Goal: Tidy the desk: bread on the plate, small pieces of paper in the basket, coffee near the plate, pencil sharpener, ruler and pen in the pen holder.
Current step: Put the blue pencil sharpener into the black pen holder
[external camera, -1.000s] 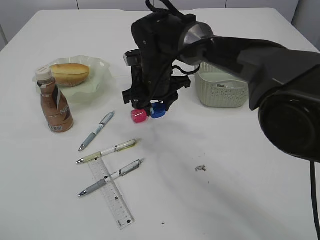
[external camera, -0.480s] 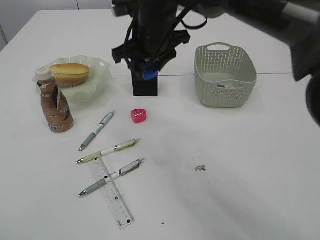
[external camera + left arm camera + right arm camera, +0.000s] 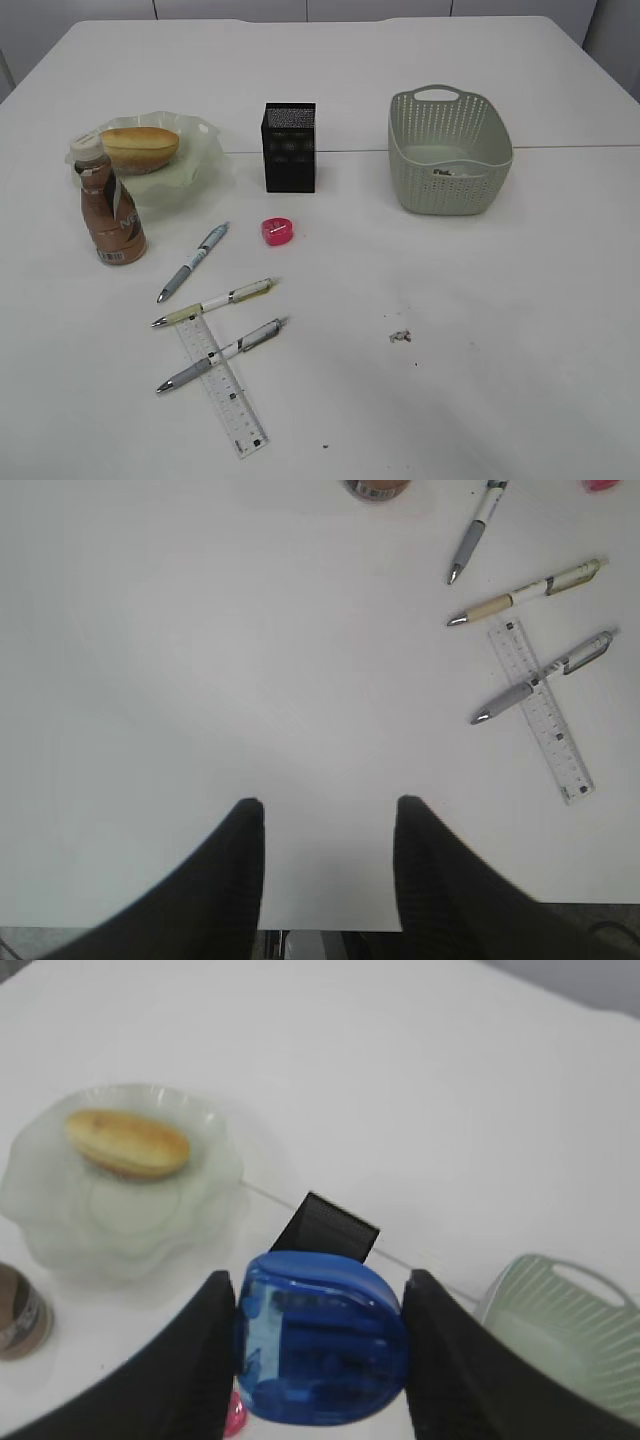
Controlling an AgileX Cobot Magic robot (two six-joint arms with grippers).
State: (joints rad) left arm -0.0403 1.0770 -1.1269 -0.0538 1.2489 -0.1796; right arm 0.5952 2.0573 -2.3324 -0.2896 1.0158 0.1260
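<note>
While my right end effector [image 3: 320,1360] clamps the blue pencil sharpener [image 3: 322,1335], I note the pen holder [image 3: 325,1225] lies just beyond and below it; left end effector [image 3: 330,815] half-open, empty.

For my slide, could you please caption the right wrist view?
Right gripper holding a blue pencil sharpener above the black pen holder.
</note>
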